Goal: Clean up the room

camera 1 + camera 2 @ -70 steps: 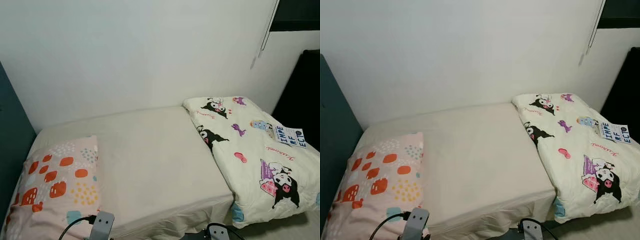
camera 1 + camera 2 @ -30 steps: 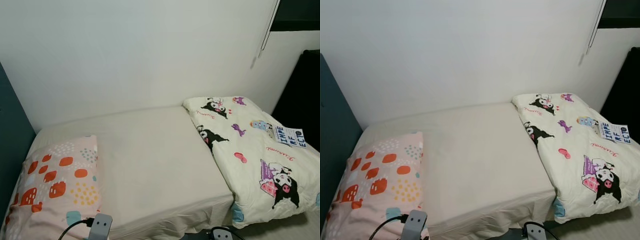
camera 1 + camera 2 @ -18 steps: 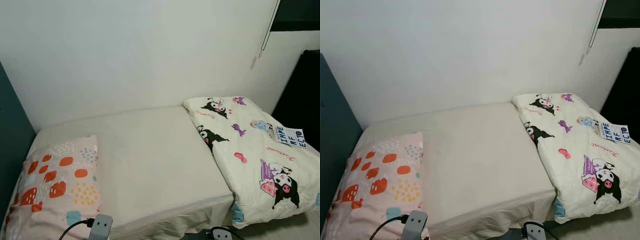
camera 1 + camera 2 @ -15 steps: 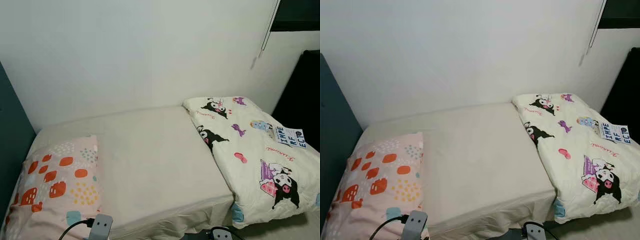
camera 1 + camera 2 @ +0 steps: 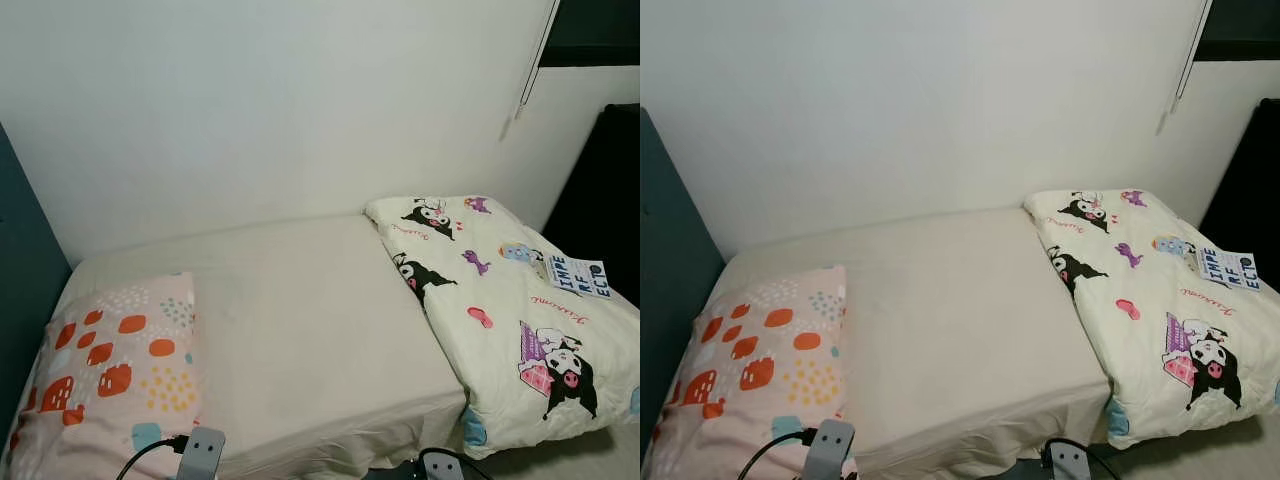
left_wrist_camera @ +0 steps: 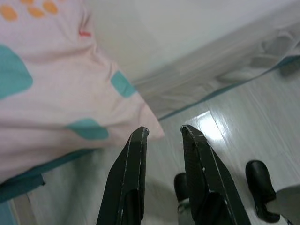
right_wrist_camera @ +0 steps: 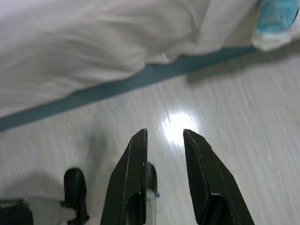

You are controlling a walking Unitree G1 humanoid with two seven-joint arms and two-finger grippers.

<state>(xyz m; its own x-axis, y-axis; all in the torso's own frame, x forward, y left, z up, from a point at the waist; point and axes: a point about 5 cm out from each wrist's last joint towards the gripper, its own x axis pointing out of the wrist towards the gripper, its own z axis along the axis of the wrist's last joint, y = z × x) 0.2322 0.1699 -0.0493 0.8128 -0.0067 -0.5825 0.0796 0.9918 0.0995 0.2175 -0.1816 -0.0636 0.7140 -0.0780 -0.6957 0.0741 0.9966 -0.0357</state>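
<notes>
The bed (image 5: 310, 320) is lying against the wall, its near edge cut off. A pillow (image 5: 110, 365) is resting at its left end and a folded quilt (image 5: 510, 310) at its right, with a printed tag (image 5: 577, 276) in large, legible letters. Both arms are hanging low. The left gripper (image 6: 163, 131), fingers parted and grasping nothing, is beside the pillow's corner; the right gripper (image 7: 165, 133), likewise released, is over the floor (image 7: 225, 117). Since 2.3 s ago the scene is sitting slightly lower; nothing has moved.

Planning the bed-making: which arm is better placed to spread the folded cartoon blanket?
Probably the right: the blanket lies bunched on the bed's right end, nearer the right gripper.
</notes>
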